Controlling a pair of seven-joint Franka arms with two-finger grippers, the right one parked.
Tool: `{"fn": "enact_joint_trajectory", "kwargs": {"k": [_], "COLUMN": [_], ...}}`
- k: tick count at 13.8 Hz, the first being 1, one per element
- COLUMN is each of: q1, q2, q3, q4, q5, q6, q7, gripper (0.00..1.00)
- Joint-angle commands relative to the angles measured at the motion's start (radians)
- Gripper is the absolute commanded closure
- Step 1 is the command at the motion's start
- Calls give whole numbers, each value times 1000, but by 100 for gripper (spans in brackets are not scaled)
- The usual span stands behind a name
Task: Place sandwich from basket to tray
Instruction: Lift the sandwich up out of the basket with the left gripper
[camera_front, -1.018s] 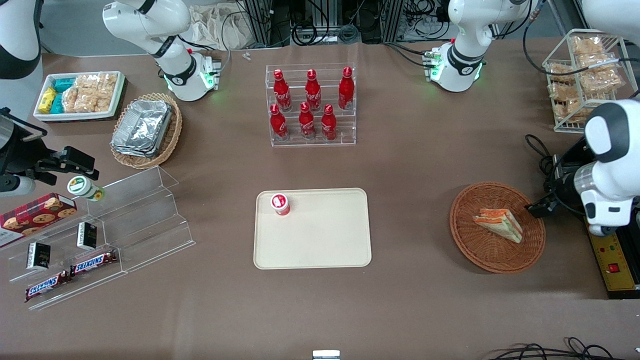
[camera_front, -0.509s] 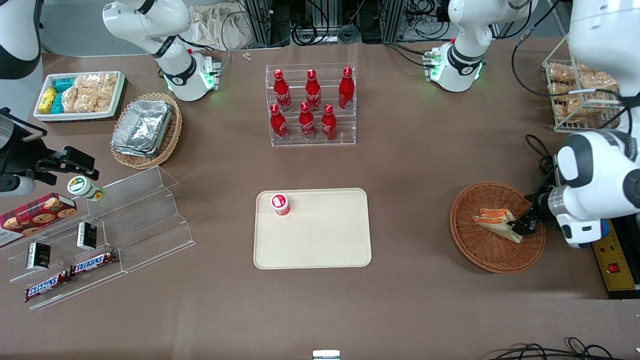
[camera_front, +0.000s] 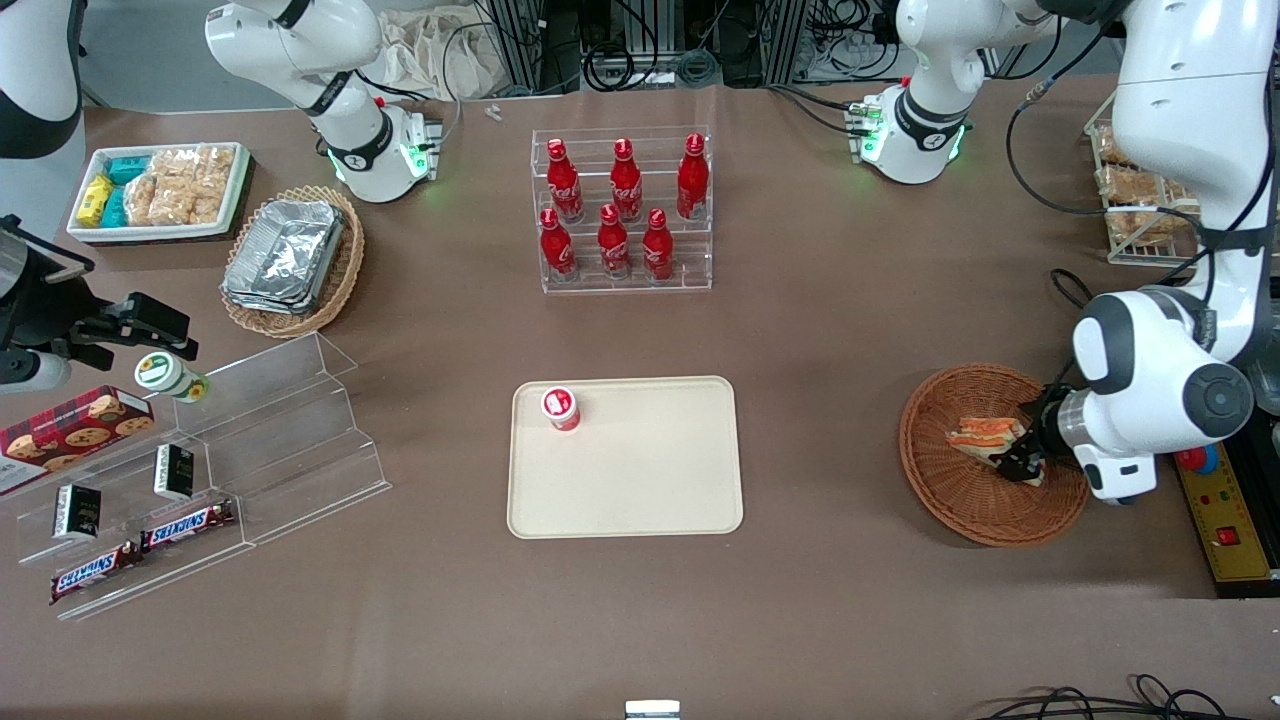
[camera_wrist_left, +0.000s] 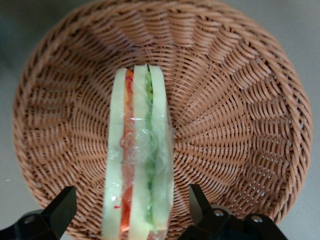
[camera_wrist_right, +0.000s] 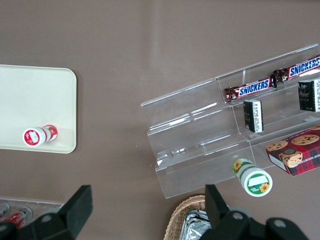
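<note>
Sandwich lies inside reddish-brown wicker basket, toward working arm's end of desk. Pincer low over basket, fingers spread wide either side of sandwich, touching nothing. Cream tray at desk middle, mostly bare; small red-capped bottle in one corner. Bare desk between basket and tray. "SNICKERS" bars on clear stand.
</note>
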Motion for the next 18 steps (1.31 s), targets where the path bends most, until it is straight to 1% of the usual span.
{"fn": "enact_joint_trajectory", "kwargs": {"k": [1, 2, 4, 5, 6, 7, 8, 9, 11, 13, 14, 15, 16, 17, 18], "q1": [-15, -15, -15, -15, -15, -15, -14, -12, -14, -17, -17, -14, -17, -20, -26], "q2": [9, 12, 10, 4, -5, -28, -62, -94, -140, -166, -168, -166, -163, -157, -156], "q3": [4, 4, 4, 4, 4, 4, 4, 4, 1, -8, -32, -65, -91, -137, -178], "q4": [-15, -15, -15, -13, -10, -7, -1, 23, 104, 201, 248, 291, 307, 315, 315], "q5": [11, 11, 11, 11, 11, 17, 18, 18, 21, 15, 3, -15, -19, -8, 18], "q6": [33, 33, 33, 32, 26, 16, -20, -81, -244, -403, -460, -490, -496, -496, -496], "q7": [-48, -59, -62, -61, -59, -58, -47, -38, -3, 83, 143, 183, 205, 214, 232], "gripper": [30, 47, 76, 89, 94, 96, 99, 99, 100, 100, 100, 100, 100, 100, 100]}}
